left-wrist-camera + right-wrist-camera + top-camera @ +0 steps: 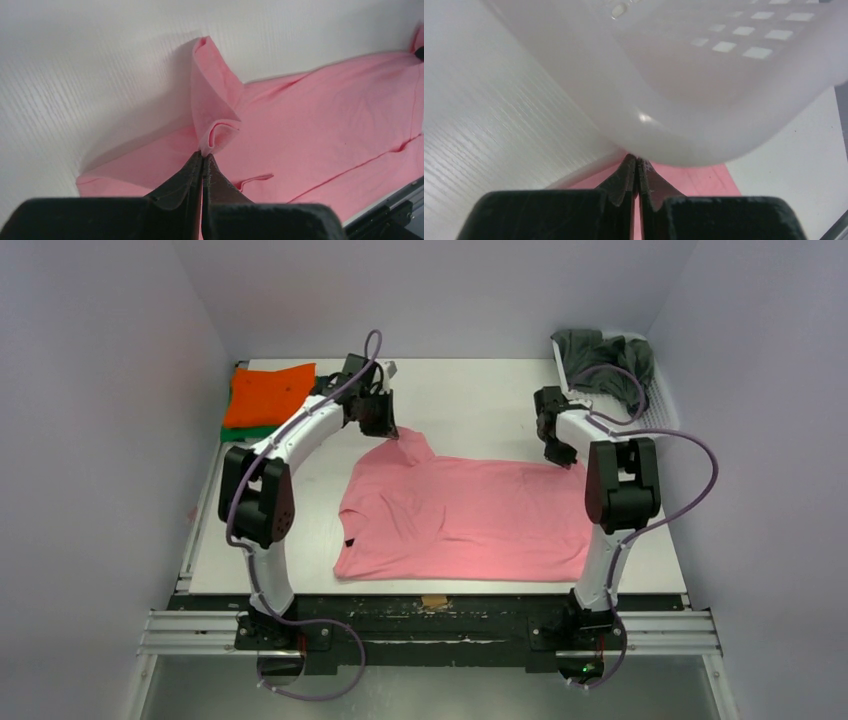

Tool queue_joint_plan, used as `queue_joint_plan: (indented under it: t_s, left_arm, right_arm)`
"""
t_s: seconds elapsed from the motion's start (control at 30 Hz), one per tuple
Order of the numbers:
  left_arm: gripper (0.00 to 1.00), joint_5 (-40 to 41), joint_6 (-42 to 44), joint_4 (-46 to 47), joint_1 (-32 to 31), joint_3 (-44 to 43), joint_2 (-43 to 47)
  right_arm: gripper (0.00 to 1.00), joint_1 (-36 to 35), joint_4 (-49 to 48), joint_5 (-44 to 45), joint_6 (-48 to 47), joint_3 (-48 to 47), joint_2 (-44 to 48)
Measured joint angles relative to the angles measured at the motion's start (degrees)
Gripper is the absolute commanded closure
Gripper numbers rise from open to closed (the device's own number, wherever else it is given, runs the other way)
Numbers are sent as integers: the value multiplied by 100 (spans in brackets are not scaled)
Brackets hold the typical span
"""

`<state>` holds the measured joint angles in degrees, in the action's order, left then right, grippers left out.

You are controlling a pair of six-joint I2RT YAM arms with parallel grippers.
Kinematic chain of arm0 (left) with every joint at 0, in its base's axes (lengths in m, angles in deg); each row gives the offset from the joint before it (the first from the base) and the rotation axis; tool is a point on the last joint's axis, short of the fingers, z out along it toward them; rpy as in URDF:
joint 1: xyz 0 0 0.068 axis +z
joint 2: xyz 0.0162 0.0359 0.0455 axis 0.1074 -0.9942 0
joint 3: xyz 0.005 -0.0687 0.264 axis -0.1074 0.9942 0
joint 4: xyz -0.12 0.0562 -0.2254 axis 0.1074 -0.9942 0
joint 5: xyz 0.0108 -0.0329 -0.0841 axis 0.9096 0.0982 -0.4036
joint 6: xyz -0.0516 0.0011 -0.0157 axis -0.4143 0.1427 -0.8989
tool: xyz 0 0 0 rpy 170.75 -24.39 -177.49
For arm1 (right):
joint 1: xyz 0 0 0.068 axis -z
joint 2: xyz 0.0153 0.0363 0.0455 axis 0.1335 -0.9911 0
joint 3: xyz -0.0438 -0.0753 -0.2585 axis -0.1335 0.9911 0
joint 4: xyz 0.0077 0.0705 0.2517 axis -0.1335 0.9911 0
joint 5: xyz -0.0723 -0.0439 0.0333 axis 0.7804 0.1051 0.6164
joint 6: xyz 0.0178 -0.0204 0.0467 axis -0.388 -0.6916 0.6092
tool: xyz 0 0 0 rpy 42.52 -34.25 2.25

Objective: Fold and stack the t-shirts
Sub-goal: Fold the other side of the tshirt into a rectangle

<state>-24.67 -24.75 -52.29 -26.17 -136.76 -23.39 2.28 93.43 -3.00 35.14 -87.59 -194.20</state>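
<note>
The salmon pink t-shirt (470, 520) is spread mid-frame on the surface (480, 400), its far edge pinched by the closed left hand (388, 432) at a raised fold and by the closed right hand (563, 458) at the right corner, while farther back the orange t-shirt (268, 395) is seen upper left and the dark grey t-shirt (598, 355) in the white basket (665, 412) upper right.

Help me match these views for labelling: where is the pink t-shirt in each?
Top external: pink t-shirt spread flat at centre frame.
Left wrist: pink t-shirt fills right and lower frame, a fold pinched in the left gripper.
Right wrist: pink t-shirt is a strip at bottom centre, below the basket corner.
Shared landmark: the white table.
</note>
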Motion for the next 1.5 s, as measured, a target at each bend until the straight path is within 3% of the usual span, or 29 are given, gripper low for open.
queue_joint_plan:
  t_s: [0.33, 0.67, 0.83, 1.13, 1.5]
  left_arm:
    - [100, -258, 595, 195, -448, 1469, 1429]
    - [100, -332, 518, 264, -706, 3434, 3167]
    - [100, -341, 293, 382, -876, 3958, 3950]
    - [100, -234, -85, 393, -881, 4865, 4507]
    - [100, 107, -501, 275, -890, 5383, 5250]
  right_arm:
    - [100, -321, -4, 4, -31, 813, 986]
    - [100, -387, 15, -179, 2, 1766, 1805]
    - [100, -389, 83, -267, 0, 2079, 2107]
    - [100, -181, 219, -313, -9, 2122, 2404]
    - [100, -46, 616, -258, 22, 2120, 2553]
